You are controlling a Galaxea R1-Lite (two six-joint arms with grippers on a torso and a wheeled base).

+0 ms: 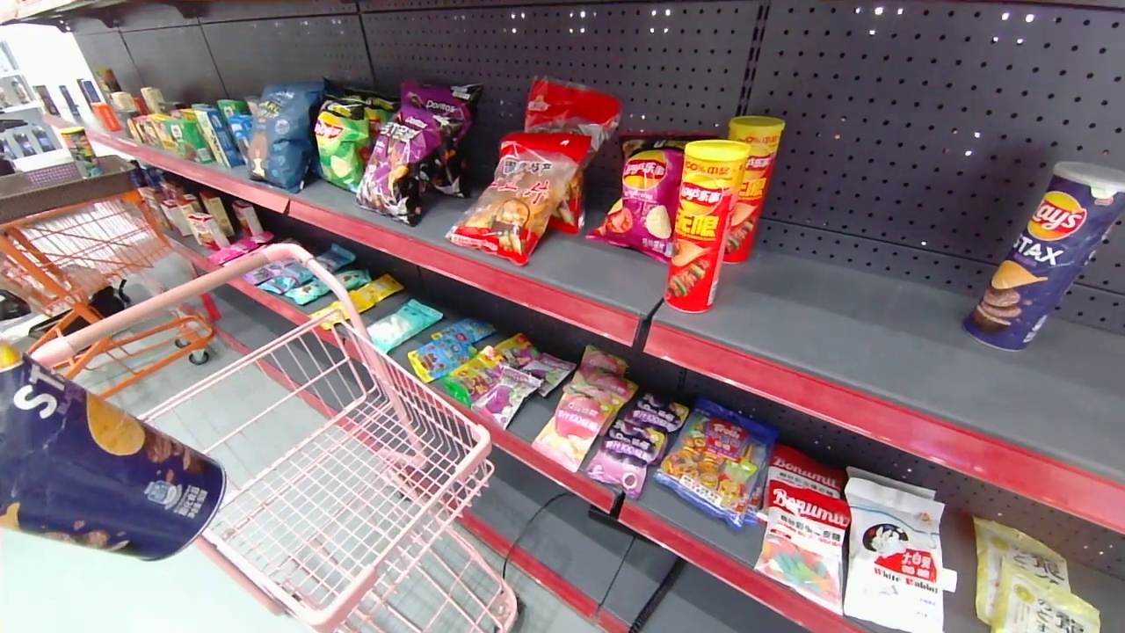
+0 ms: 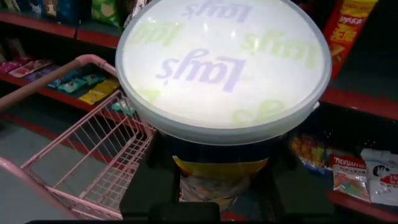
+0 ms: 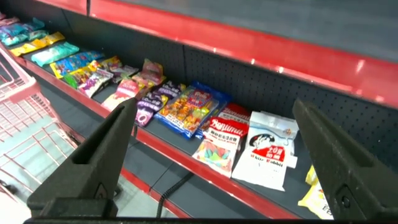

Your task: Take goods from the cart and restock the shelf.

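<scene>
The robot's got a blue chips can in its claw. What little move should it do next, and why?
Probably swing the left claw to the right and up toward the upper shelf. Its blue can hangs near the pink cart, and a matching can stands on that shelf with bare space beside it.
</scene>
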